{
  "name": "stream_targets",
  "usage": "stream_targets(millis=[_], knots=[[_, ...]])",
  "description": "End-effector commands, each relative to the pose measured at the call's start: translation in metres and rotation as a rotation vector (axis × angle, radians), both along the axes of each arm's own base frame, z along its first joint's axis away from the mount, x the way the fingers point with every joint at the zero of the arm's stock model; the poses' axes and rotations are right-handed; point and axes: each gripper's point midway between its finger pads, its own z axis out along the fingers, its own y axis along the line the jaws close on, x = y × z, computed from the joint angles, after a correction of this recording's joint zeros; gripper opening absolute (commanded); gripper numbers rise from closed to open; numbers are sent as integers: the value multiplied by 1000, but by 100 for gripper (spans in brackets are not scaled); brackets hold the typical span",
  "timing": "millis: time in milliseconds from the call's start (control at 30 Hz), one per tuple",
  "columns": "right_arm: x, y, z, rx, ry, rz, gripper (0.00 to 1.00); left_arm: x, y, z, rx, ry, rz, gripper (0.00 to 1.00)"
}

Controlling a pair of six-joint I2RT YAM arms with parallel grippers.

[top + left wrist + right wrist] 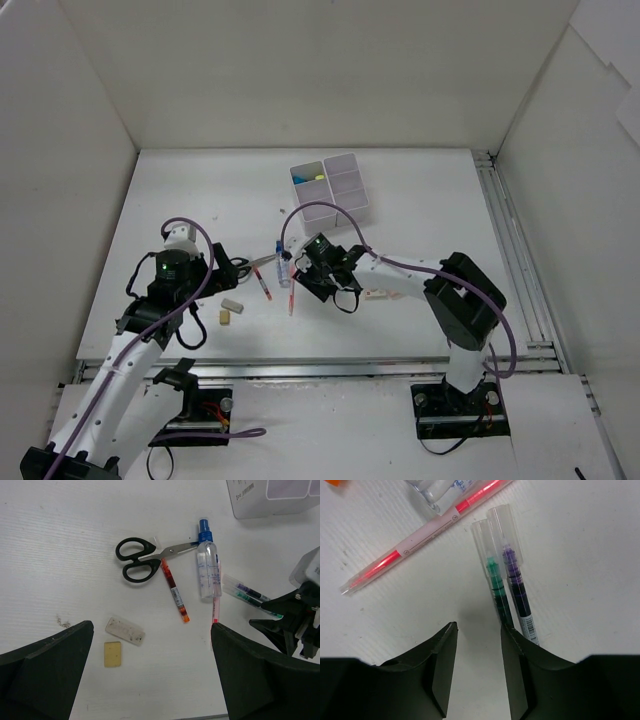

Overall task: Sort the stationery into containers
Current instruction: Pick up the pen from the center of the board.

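Stationery (285,272) lies scattered mid-desk (420,220) between the two arms: black-handled steel scissors (137,560), a thin red pen (175,590), a clear cylindrical spray bottle (208,567) with a blue cap at the scissor tips, a slim pink pen (420,535), a green pen (495,580) and a purple pen (516,585) side by side under see-through caps, a flat white eraser (125,631) and a square beige eraser (113,654). The white plastic organiser (345,212), a grid of square compartments, stands toward the desk's far edge; its far-left compartment holds a yellow item (318,178) and a blue item (300,178). The left claw (152,627) gapes wide, both erasers seen between its fingers; the right claw (479,630) stands partly open over bare desk, gripping nothing, the green pen's barrel just beside one finger
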Motion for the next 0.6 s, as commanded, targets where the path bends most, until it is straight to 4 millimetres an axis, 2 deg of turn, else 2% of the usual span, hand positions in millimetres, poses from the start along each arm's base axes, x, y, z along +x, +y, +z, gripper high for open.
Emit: stream_targets(millis=[0,167,300,400,567], knots=[[13,13,4,21,-25,-2,37,7,2,12,10,-52,7,99],[19,11,-7,0,-13,-19,37,7,3,11,14,-48,16,99],[15,12,-8,5,2,-10,37,8,4,11,19,-49,14,100],[13,14,-2,28,2,0,37,8,3,11,19,-48,13,100],[15,15,29,73,-58,12,38,9,3,11,17,-49,11,99]])
